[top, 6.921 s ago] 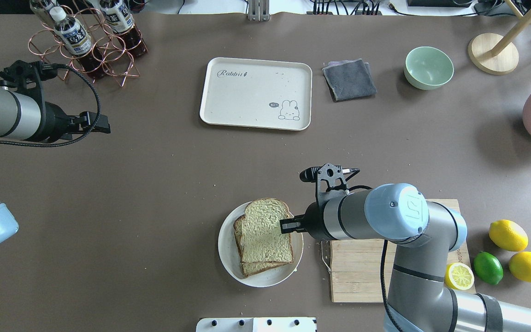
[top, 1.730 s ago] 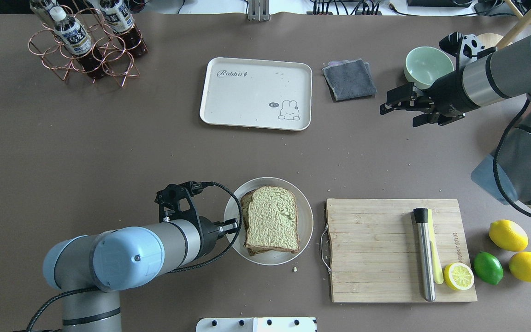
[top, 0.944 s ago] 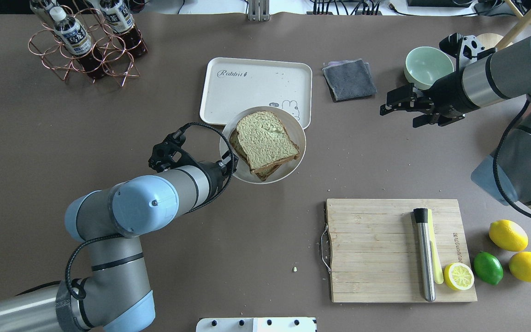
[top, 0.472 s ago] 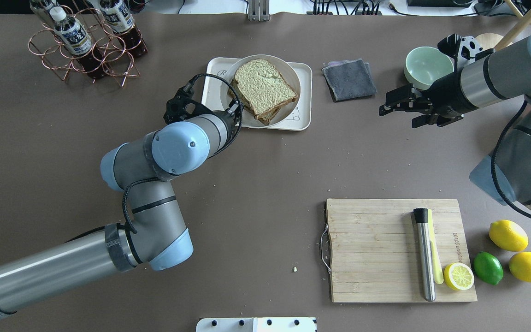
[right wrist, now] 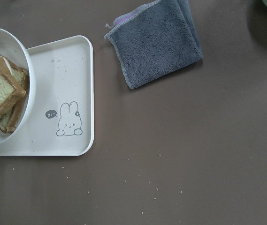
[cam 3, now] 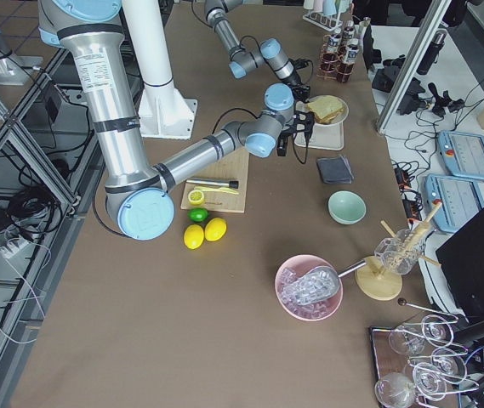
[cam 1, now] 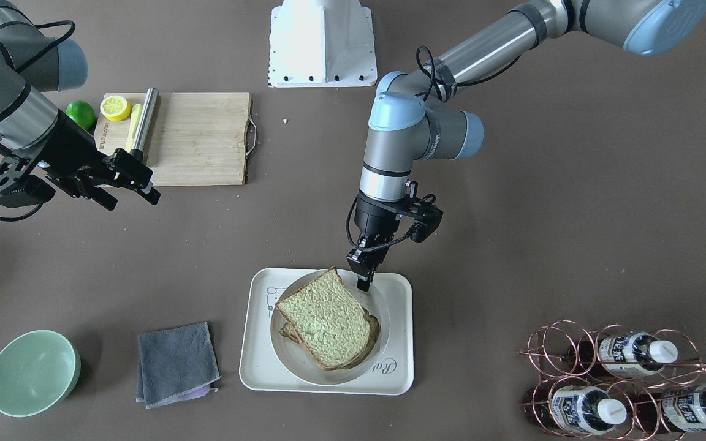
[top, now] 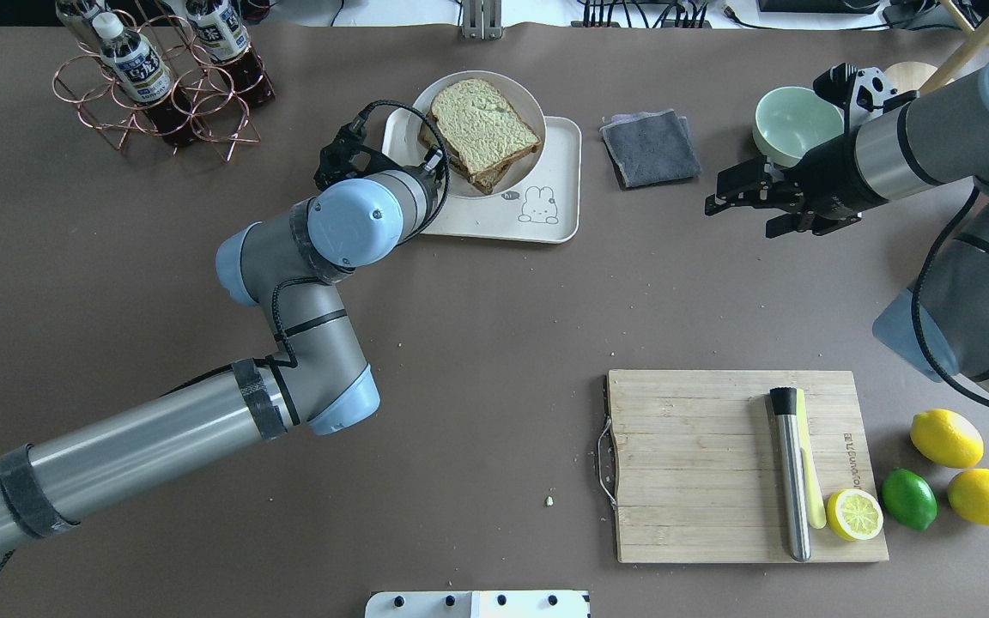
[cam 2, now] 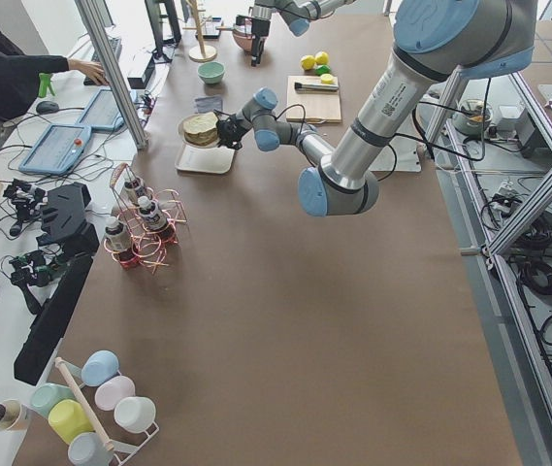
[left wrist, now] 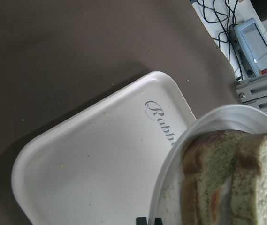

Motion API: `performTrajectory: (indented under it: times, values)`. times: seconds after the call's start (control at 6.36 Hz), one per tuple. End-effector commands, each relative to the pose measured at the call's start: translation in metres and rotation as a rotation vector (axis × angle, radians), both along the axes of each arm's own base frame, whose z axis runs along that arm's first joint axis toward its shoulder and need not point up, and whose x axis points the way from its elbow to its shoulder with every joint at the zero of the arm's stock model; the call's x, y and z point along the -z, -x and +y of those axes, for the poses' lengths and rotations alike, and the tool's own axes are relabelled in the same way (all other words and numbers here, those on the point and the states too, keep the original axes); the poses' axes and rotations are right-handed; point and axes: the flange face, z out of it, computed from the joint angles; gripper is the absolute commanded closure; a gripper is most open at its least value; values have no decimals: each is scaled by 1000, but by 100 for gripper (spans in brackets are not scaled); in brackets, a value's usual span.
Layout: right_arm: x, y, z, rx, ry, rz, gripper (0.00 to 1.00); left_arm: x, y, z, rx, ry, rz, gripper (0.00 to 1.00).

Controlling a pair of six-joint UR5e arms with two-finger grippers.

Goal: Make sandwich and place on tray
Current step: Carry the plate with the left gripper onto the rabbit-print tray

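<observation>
The sandwich [top: 482,129] is two crusted bread slices stacked on a round white plate [top: 529,107]; the egg is hidden between them. My left gripper [cam 1: 365,269] is shut on the plate's rim [cam 1: 377,306] and holds it above the cream tray [top: 546,225], over its far left part. In the left wrist view the plate [left wrist: 208,136] and sandwich [left wrist: 232,178] hang over the tray [left wrist: 100,164] with its script. My right gripper [top: 722,193] is open and empty, right of the tray. The right wrist view shows the tray [right wrist: 72,136] and plate [right wrist: 11,47].
A grey cloth [top: 651,148] and a green bowl [top: 797,125] lie right of the tray. A copper bottle rack [top: 160,77] stands at the far left. A wooden cutting board [top: 700,463] with a metal tool, lemons and a lime sits near right.
My right gripper left the bread and pulled back to the far right. My left gripper took the plate by its rim and carried it from the near middle to over the tray.
</observation>
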Motion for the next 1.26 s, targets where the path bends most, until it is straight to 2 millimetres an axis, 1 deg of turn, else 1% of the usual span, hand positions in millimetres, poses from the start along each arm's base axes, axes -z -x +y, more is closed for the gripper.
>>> performTrajectory:
  times: [0.0, 0.16, 0.47, 0.63, 0.79, 0.94, 1.1]
  values:
    - [-2, 3, -1, -7, 0, 9, 0, -10, -11, 1, -30, -4, -35, 100]
    - [-1, 6, -1, -12, -7, 12, 0, -15, -16, 3, -37, 2, -44, 100]
    - [-5, 10, -3, -9, -2, 17, 0, -17, -18, 3, -44, 7, -46, 100]
    - [-7, 11, -5, -14, -1, 23, 0, -21, -18, 1, -40, 12, -52, 100]
    - [-8, 12, -4, -14, -2, 24, 0, -22, -18, 1, -40, 13, -55, 66]
    - [-7, 12, -4, -14, -3, 23, 0, -24, -18, 1, -39, 13, -57, 44]
    - [-5, 13, -5, -14, -5, 21, 0, -24, -17, 0, -38, 13, -57, 40]
